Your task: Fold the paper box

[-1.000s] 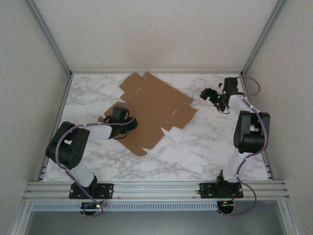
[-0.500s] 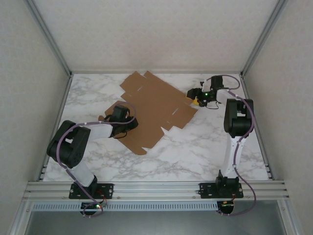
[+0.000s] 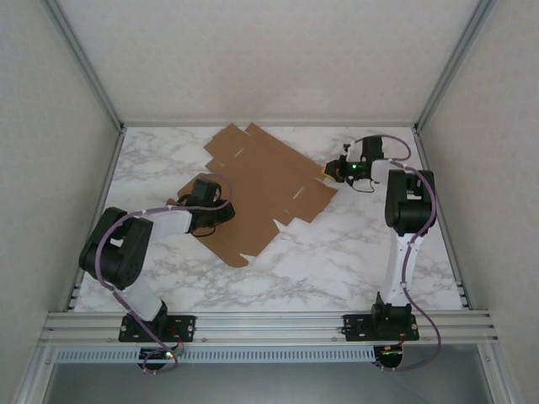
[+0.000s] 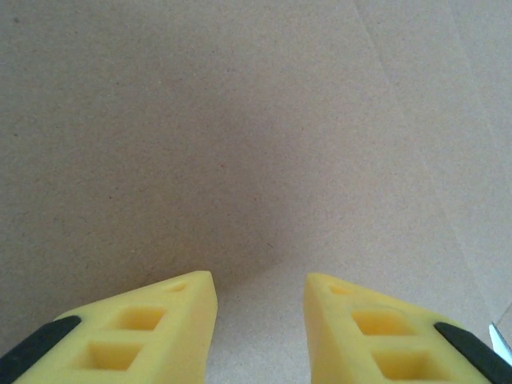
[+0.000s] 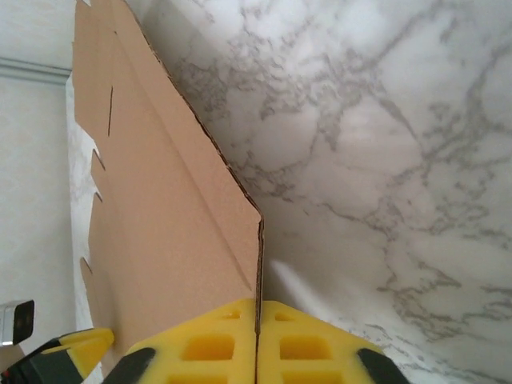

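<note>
Yellow fingers of the left gripper stand partly apart over bare cardboard, with nothing between them. Whether the tips press on the sheet or hover just above it cannot be settled from the wrist view. Seen from above, this gripper sits over the sheet's 8 o'clock portion.

The paper box lies as a flat die-cut sheet on the marble table, reaching from the table's centre toward 12 o'clock. No panel is folded yet.

At the sheet's 3 o'clock corner the right gripper is clamped tight on the cardboard edge, which runs up from between its pads.

Assessment: the step in hand is probably raising the right-side panel along its crease. The left gripper should bear down as an anchor so the sheet does not slide. The right gripper should swing in an arc about the crease rather than pull straight up. A shallow bite would help, so the corner neither tears nor buckles.
</note>
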Robot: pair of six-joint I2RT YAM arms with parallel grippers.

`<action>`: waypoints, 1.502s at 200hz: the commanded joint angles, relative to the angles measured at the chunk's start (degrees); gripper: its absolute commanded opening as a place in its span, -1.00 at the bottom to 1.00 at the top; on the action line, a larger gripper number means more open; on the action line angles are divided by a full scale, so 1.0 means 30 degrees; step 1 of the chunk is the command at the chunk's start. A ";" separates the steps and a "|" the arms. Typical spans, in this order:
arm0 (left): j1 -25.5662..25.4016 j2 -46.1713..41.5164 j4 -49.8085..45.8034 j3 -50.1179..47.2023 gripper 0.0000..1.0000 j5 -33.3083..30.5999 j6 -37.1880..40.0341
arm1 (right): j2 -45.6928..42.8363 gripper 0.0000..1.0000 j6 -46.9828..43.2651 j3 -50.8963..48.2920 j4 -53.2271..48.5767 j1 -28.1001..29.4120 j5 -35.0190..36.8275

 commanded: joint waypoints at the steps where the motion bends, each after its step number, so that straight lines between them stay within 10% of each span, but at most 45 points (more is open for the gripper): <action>1: 0.0789 -0.0480 -0.4218 0.0579 -0.24 -0.0520 0.0696 | -0.1399 -0.97 0.0654 -0.1479 0.2212 -0.0133 0.0430; 81: -0.0627 0.4824 -1.0983 1.4827 0.36 -0.0708 -0.0095 | -0.8860 -0.94 0.2440 -1.1296 1.2159 0.0671 0.2727; 112: -0.2369 0.9946 -1.5743 2.4186 0.53 -0.1188 -0.0946 | -1.1032 -0.94 0.0487 -1.2853 1.1651 0.1770 0.4200; 126: -0.2753 1.1322 -1.5758 2.6406 0.98 -0.0655 -0.1656 | -1.1532 -0.94 -0.0193 -1.2965 1.1231 0.2264 0.4729; 174: -0.3617 1.5184 -1.7074 3.2813 0.99 -0.0054 -0.3542 | -1.2148 -0.95 -0.1717 -1.2637 0.9748 0.3405 0.5794; 300: -0.3062 1.6042 -1.8776 3.3227 0.86 -0.1684 -0.3567 | -1.4225 -0.94 -0.5213 -1.2600 0.7512 0.6092 1.0030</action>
